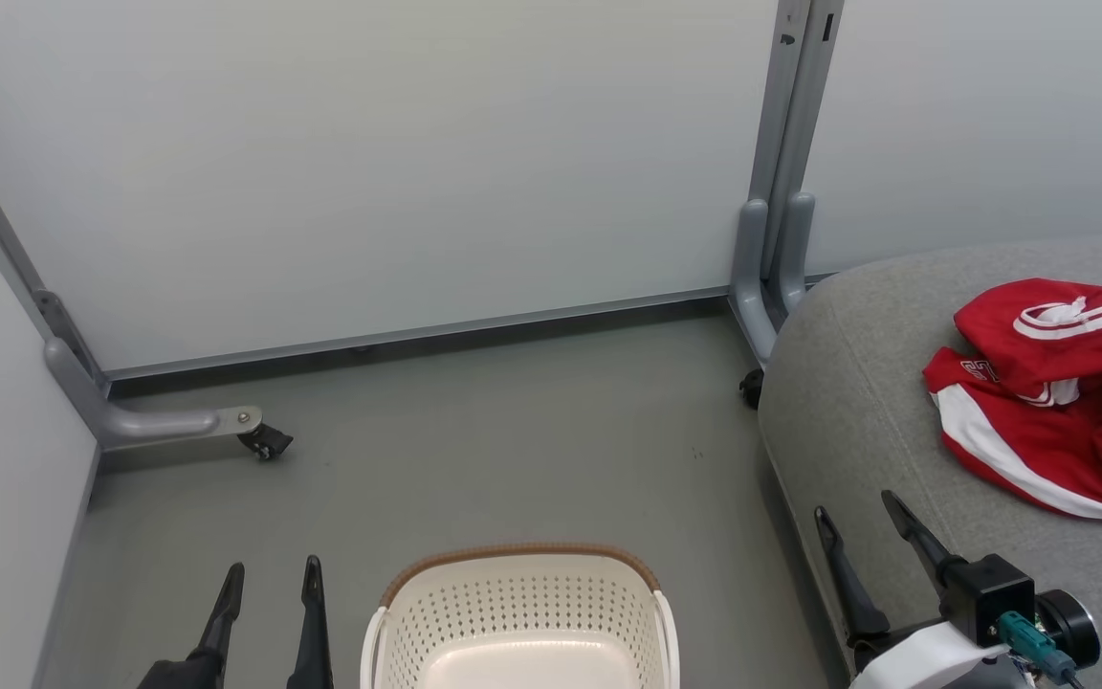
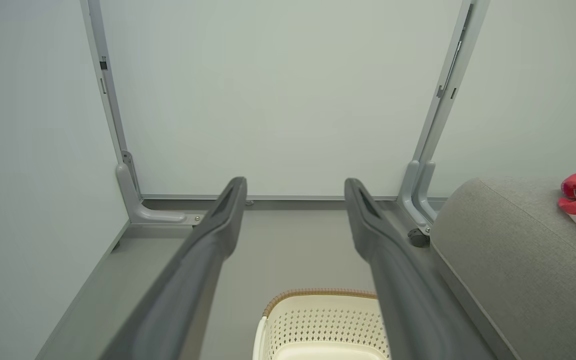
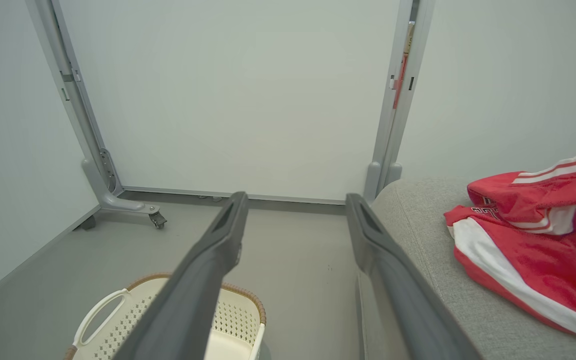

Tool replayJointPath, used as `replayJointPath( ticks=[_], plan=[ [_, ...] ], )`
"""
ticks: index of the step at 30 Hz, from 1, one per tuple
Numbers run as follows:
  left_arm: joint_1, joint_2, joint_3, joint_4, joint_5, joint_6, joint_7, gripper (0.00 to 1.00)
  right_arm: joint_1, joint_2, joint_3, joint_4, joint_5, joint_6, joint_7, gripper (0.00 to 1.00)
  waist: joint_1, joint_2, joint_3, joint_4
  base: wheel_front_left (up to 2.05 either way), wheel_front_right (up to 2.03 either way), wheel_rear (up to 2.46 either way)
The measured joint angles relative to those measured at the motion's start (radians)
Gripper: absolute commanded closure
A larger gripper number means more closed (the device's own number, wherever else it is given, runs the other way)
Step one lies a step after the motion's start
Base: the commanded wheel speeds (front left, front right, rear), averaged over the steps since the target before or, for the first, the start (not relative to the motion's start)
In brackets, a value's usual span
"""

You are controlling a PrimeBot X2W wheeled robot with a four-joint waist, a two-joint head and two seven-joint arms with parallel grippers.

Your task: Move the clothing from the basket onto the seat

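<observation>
The floor between my left gripper and the seat is open, except for the basket close before me. Ahead, the partition panels close the way; their wheeled feet reach onto the floor. Beside the clothing, the seat's near part is bare.

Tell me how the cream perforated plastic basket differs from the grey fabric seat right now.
Material: the cream-white perforated plastic basket is pierced with holes and has a brown rim. The grey fabric-upholstered seat is unbroken cloth with a stitched seam.
Load: the seat carries the red garment with white stripes, while the visible inside of the basket holds nothing.
Size: the seat is far bigger than the basket.
Both have rounded corners.
</observation>
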Motion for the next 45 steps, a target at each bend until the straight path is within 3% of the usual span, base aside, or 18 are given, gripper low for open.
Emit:
replayJointPath(
  ticks=[9,41,42,45],
  plan=[
    [0.033,-0.008,0.021,-0.028,0.032,-0.026,0.0,0.0,0.032,0.007,0.002,-0.032,0.0,0.0,0.0,0.0,0.0,0.0,-0.031,-0.02,0.0,0.0,0.0],
    [0.03,-0.01,0.009,-0.028,0.043,-0.028,0.0,0.0,0.038,0.01,-0.008,-0.046,-0.011,0.0,0.0,0.0,0.0,0.0,-0.01,-0.041,0.0,0.0,0.0],
    [0.031,-0.01,0.009,-0.025,0.043,-0.028,0.0,1.0,0.038,0.011,-0.008,-0.044,-0.01,0.0,0.0,1.0,0.0001,0.0,-0.01,-0.041,0.0,0.0,0.0],
    [0.04,-0.011,0.008,0.003,0.041,-0.028,0.0,1.0,0.052,0.015,-0.006,-0.017,-0.01,0.0,0.0,1.0,0.0,0.0,-0.01,-0.041,0.0,0.0,0.0]
  ],
)
